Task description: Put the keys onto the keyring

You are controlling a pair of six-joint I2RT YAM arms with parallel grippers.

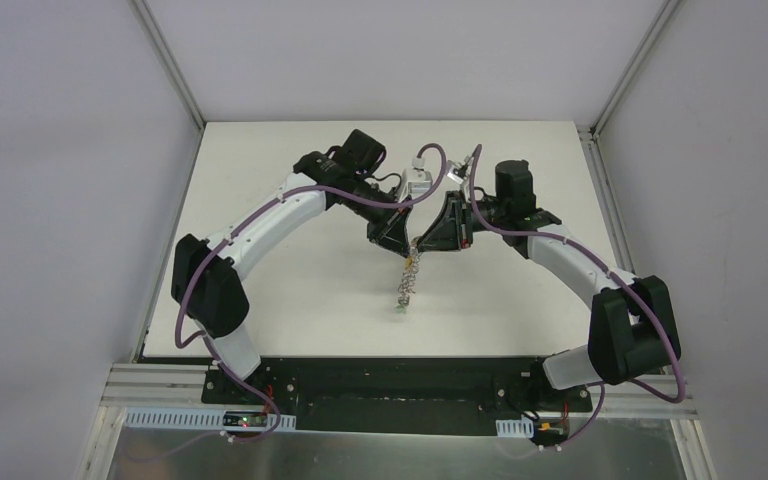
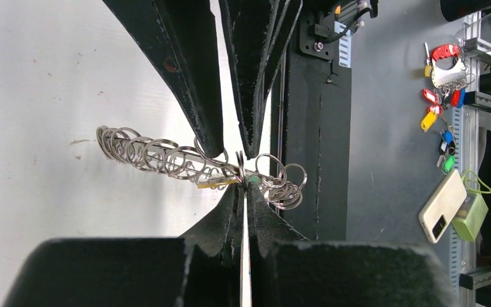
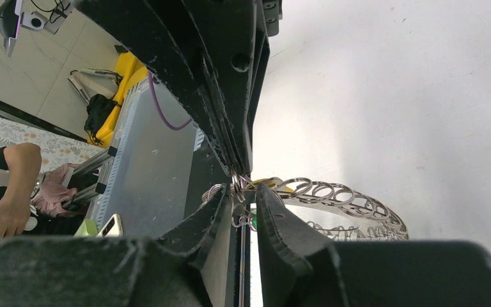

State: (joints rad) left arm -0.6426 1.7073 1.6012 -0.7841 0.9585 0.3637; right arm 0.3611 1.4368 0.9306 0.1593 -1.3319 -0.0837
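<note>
from above, your left gripper (image 1: 404,243) and right gripper (image 1: 426,243) meet over the table (image 1: 290,295), the keyring (image 1: 407,278) hanging below them, green key (image 1: 400,309) at its low end. left wrist: your left jaws are pinched shut on the keyring's rim, yellow key (image 2: 212,185) beside them. right wrist: your right jaws stand slightly parted around the rim.

silver keyring (image 2: 166,160) fringed with silver loops, edge-on in mid-air, yellow-gold key (image 2: 212,185) and green key (image 2: 254,180) at its rim
</note>
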